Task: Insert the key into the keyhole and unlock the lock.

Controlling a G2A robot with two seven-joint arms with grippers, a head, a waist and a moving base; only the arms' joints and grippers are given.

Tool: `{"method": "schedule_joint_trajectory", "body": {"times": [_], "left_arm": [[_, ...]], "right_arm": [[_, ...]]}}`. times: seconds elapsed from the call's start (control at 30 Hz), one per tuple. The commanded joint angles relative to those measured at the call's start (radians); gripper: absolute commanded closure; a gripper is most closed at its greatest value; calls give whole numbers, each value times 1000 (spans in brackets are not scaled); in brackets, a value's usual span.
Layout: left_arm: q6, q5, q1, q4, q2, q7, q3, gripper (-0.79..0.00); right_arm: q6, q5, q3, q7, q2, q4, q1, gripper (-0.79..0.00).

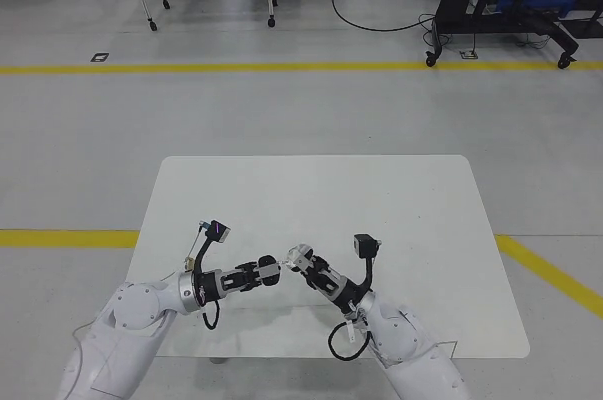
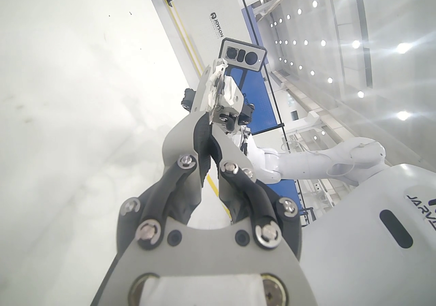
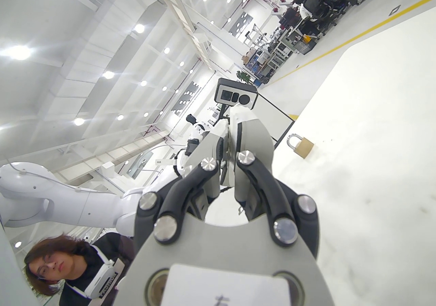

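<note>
Grippers stood tip to tip above the table (image 1: 411, 190). Left gripper (image 2: 209, 123) was pinched narrow on thin metal, probably the key (image 2: 216, 101). Right gripper (image 3: 233, 132) was narrow too, seemingly sharing it, likely to regrip. Padlock (image 3: 301, 146) lay apart on the table, untouched.

padlock (image 3: 301, 146): brass body, silver shackle | table (image 1: 401, 200): plain white | floor (image 1: 281, 110): pale grey, yellow stripes

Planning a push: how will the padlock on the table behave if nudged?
The padlock looks all metal, so probably rigid and heavy for its size. Apparently lying flat, it should slide on the smooth table rather than roll.
</note>
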Motion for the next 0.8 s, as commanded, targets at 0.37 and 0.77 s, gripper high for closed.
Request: {"method": "schedule_joint_trajectory", "body": {"times": [0.37, 0.77], "left_arm": [[6, -66, -12, 17, 5, -39, -6, 0], [2, -54, -22, 39, 7, -34, 0, 0]], "right_arm": [[3, 55, -8, 69, 3, 3, 5, -175], [1, 89, -12, 116, 6, 2, 7, 0]]}}
